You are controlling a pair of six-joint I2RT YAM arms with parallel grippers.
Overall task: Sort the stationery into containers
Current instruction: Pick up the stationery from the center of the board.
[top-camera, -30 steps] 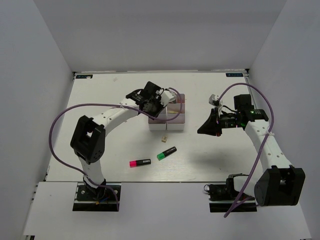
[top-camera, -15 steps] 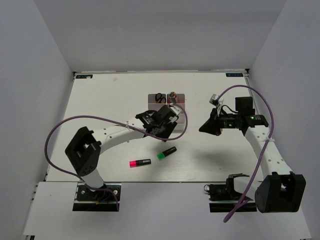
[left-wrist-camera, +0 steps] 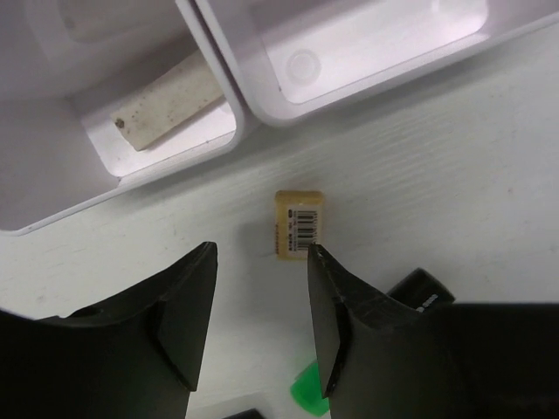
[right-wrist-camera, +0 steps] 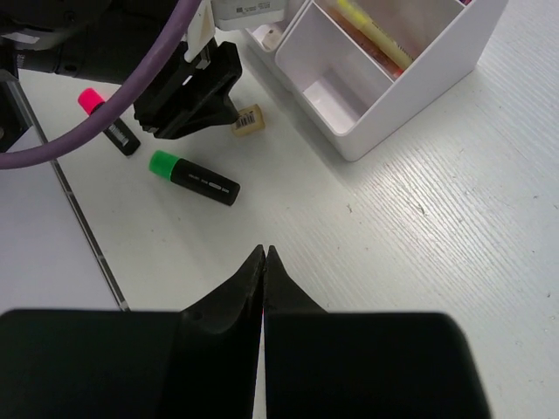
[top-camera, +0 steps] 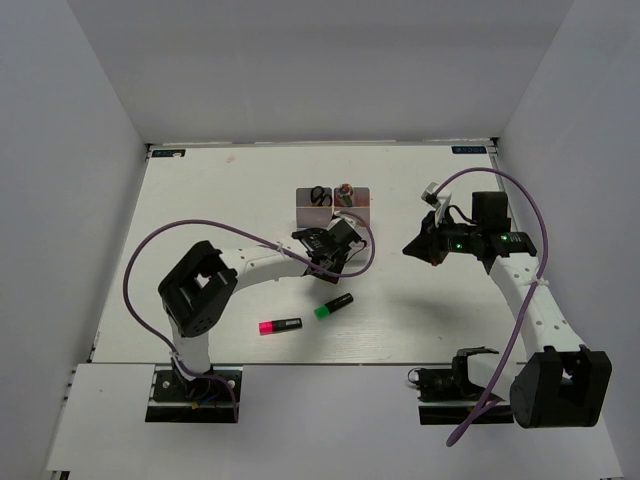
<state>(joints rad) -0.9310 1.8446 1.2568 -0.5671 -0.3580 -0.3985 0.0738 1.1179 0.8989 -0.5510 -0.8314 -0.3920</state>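
My left fingers (left-wrist-camera: 188,305) are released and partly open, low over the surface (left-wrist-camera: 454,175) just on the near side of the bin block (right-wrist-camera: 419,87). A small tan eraser (left-wrist-camera: 299,224) with a barcode label lies flat in line with the gap between them, close beside the block's near wall, touching neither finger. A whitish bar (left-wrist-camera: 170,100) sits in a near bin. The green highlighter (top-camera: 333,305) and pink highlighter (top-camera: 280,325) lie further out from the block's near side, apart from each other. Black-handled scissors (top-camera: 318,195) stand in a far bin. My right fingers (right-wrist-camera: 253,288) are clenched, above the surface well off to the block's right.
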